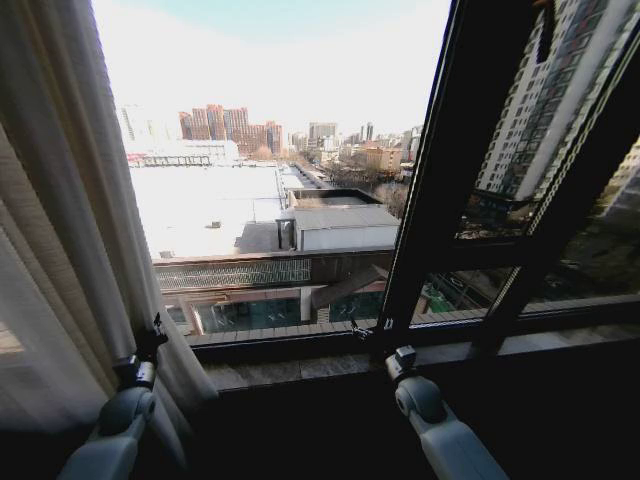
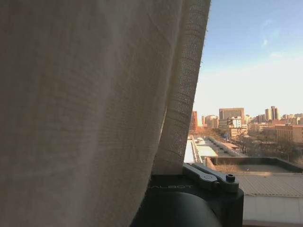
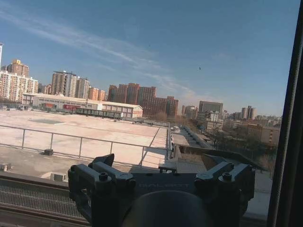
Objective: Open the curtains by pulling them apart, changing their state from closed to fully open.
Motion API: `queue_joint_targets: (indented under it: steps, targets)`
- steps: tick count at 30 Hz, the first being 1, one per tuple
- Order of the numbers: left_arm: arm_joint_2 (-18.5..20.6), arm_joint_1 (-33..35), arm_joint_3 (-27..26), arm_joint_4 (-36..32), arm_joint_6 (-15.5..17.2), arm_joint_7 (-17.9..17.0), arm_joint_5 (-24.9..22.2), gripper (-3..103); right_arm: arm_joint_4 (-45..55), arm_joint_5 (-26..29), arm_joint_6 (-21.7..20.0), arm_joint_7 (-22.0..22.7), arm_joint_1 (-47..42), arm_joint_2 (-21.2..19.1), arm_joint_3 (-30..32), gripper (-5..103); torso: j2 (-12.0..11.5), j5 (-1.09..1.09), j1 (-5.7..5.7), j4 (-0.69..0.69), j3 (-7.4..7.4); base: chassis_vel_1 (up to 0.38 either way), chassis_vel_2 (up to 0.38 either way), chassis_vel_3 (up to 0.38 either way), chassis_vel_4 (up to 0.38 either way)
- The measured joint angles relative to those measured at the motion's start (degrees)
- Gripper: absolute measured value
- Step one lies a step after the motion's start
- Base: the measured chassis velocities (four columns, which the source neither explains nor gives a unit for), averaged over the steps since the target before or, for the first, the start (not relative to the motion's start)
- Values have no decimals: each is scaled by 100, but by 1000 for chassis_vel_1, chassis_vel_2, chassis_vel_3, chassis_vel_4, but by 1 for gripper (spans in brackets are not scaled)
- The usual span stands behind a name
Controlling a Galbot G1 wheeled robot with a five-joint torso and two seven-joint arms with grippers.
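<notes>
Strong daylight pours in through the window, and the sky (image 1: 270,50) in the head view is blown out to near white. Against it the window frame (image 1: 470,150) and the sill (image 1: 300,370) fall into deep shadow, almost black. That view bends straight lines at its edges. In the left wrist view the curtains (image 2: 85,109) glow backlit, weave sharp, slightly soft close up.
</notes>
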Motion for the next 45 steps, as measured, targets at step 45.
queue_joint_targets:
  steps: [45]
  targets:
    - [1371, 17, -2555, 2246, 238, -1120, -743, 0, -1, 0, 0, 1, 0, -1, 3, 100, 0, -1, 0, -3, 0, 0, -3, 0, -1]
